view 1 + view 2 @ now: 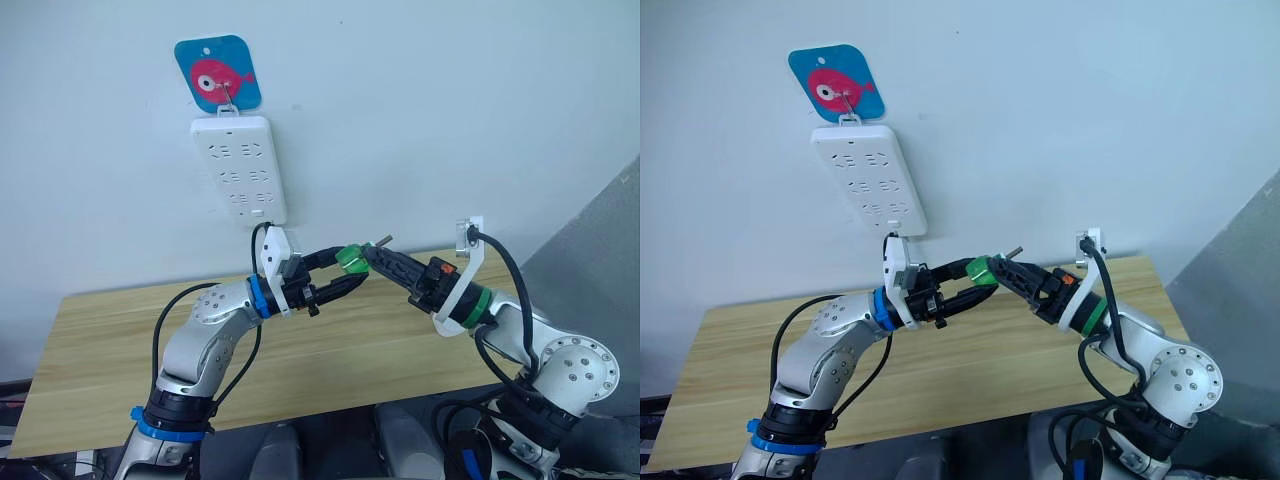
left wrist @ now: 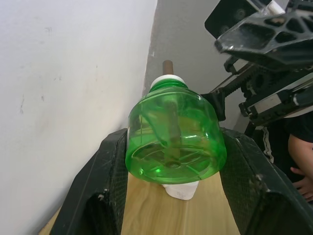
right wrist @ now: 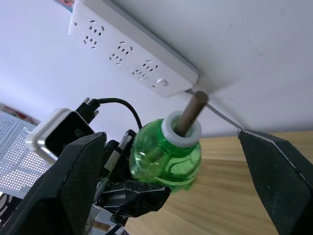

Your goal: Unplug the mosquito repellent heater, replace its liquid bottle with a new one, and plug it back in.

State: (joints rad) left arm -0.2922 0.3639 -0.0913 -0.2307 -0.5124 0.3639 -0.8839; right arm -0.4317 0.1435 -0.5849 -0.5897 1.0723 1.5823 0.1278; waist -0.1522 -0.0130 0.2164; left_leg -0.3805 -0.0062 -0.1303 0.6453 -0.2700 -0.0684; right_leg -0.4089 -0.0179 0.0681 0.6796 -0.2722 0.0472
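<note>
Left eye view: the two arms meet in mid-air above the light wooden table [image 1: 120, 330], below the long white multi-socket power strip [image 1: 240, 170] hanging on the wall from a blue card with a pink fish [image 1: 217, 73]. The left gripper [image 1: 345, 278] reaches rightward and the right gripper [image 1: 372, 255] reaches leftward; the small green translucent plastic liquid bottle with a brown wick rod [image 1: 352, 259] sits where they meet, its wick pointing up and to the right. Right eye view: the same arrangement holds, the bottle being well below the strip's sockets. Left wrist view: the left gripper's two black fingers [image 2: 110, 181] are closed onto the bottle's sides, base towards the camera, long axis running away along the fingers; a small white object of unclear identity lies on the table below it. Right wrist view: the right gripper's fingers [image 3: 73, 181] stand wide apart on either side of the bottle without touching it, the wick end towards this hand. Judgement: the right hand is placed to receive the bottle by its neck. The mosquito repellent heater cannot be identified with certainty.
</note>
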